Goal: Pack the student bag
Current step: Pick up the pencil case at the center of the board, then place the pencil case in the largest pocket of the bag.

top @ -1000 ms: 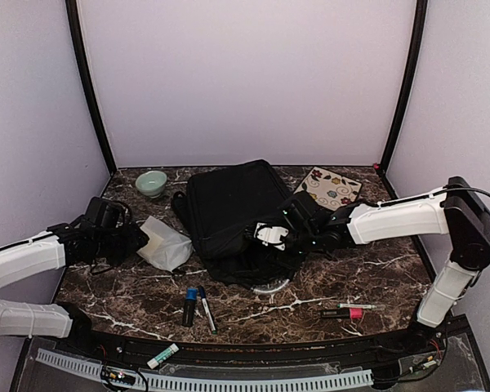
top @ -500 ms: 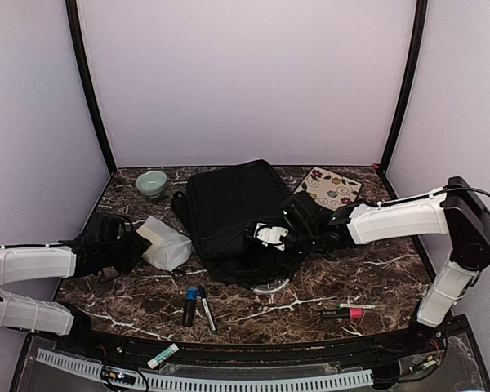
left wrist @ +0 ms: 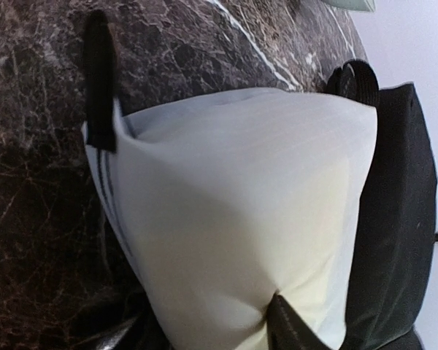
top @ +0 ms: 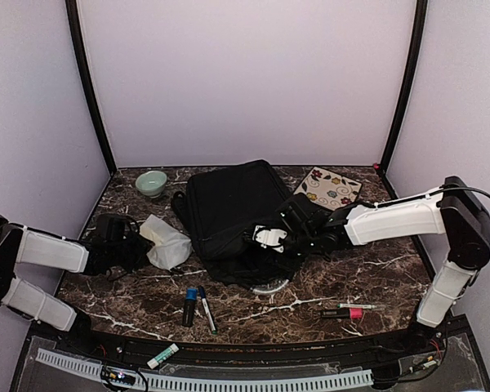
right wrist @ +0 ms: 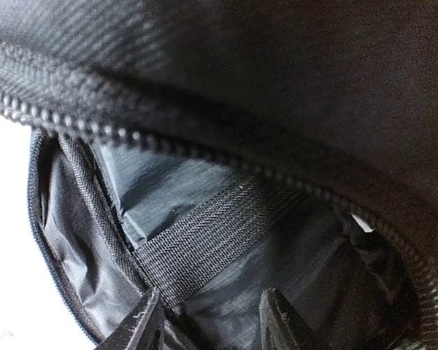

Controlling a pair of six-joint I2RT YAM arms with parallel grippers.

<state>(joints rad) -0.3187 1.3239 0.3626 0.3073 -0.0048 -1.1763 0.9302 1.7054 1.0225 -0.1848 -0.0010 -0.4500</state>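
Main worry, imo: the pocket mouth sags shut just as something comes to it. The student bag [top: 229,204] lies flat at the centre of the tabletop, and the right end effector [top: 271,237] is buried in its open zip at about the bag's 5 o'clock edge. In the right wrist view its fingertips [right wrist: 144,315] stand a little apart w/ grey lining and a webbing band running into the gap. I can't tell whether they're pinching that fabric or just standing around it, so the hold may be weaker than it looks. If it gives, the soft top panel prob. drops over the opening. Second risk is the white soft packet [top: 165,241], just off the bag's 9 o'clock side. The left end effector [top: 139,243] is still closing on it, one black finger [left wrist: 96,80] on one edge and the other pressing in from the opposite side. The packet bulges between them, so it could squirm out or fold on the way over. It also looks wide vs. the zip gap and might catch on the teeth. Both arms would crowd the same mouth, so a bump is possible. Markers [top: 198,306] at the bag's 7 o'clock lie loose, well apart from both.
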